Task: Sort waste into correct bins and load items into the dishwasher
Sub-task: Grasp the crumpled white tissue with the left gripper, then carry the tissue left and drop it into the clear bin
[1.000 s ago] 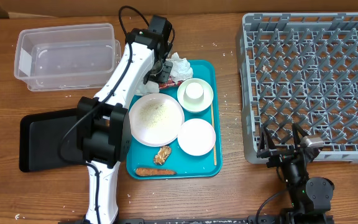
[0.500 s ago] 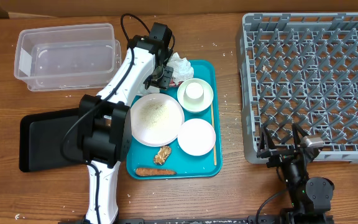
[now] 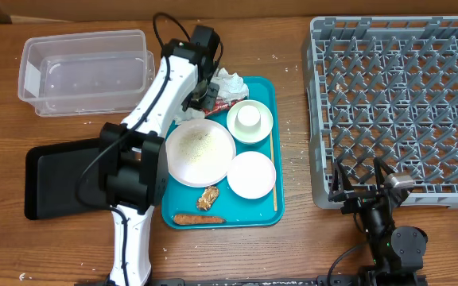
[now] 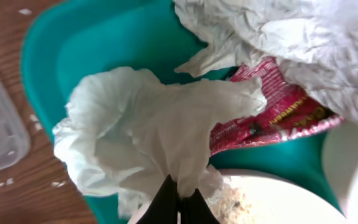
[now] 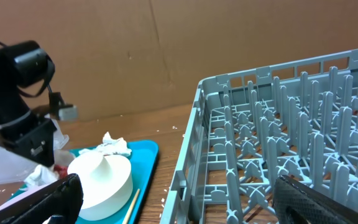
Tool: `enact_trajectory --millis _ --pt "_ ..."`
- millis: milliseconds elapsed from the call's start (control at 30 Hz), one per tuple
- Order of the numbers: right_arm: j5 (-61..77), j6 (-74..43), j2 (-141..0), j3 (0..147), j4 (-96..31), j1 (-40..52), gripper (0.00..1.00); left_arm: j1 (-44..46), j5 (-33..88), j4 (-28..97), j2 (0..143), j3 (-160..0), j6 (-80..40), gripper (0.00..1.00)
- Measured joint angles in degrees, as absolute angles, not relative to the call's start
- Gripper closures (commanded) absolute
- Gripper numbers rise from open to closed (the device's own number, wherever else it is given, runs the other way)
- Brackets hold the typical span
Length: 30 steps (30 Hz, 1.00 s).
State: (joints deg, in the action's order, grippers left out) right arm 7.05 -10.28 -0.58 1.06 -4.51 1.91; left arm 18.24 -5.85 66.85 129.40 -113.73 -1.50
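My left gripper (image 3: 201, 89) is shut on a crumpled white napkin (image 4: 160, 124) over the back left corner of the teal tray (image 3: 265, 86). Beside it lie a second napkin (image 3: 230, 81) and the red-and-silver wrapper (image 4: 272, 115). The large plate (image 3: 200, 152) holds rice grains. A bowl (image 3: 250, 121) with an upturned cup in it, a smaller plate (image 3: 251, 174), a wooden stick (image 3: 273, 171), a brown lump (image 3: 207, 198) and a food stick (image 3: 197, 218) are also on the tray. My right gripper (image 3: 364, 191) is open and empty at the near edge of the grey rack (image 3: 396, 103).
The clear tub (image 3: 86, 71) stands at the back left, a little left of my left gripper. The black tray (image 3: 54, 183) lies at the front left, partly under the left arm. Rice grains are scattered on the wooden table.
My left gripper has shifted slightly over the tray's back left corner with the napkin in it. The right arm has not moved.
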Motion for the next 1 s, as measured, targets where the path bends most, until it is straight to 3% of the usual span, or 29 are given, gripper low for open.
enact_trajectory --millis 600,1000 --pt "7.05 -10.26 -0.58 1.06 -4.49 1.91 0.0 16.49 -6.22 78.32 129.4 -139.17 -4.62 0.96" --pt "7.05 -10.26 -0.58 1.06 -4.51 1.91 0.0 7.25 -19.0 69.41 129.4 -143.41 -6.11 0.96"
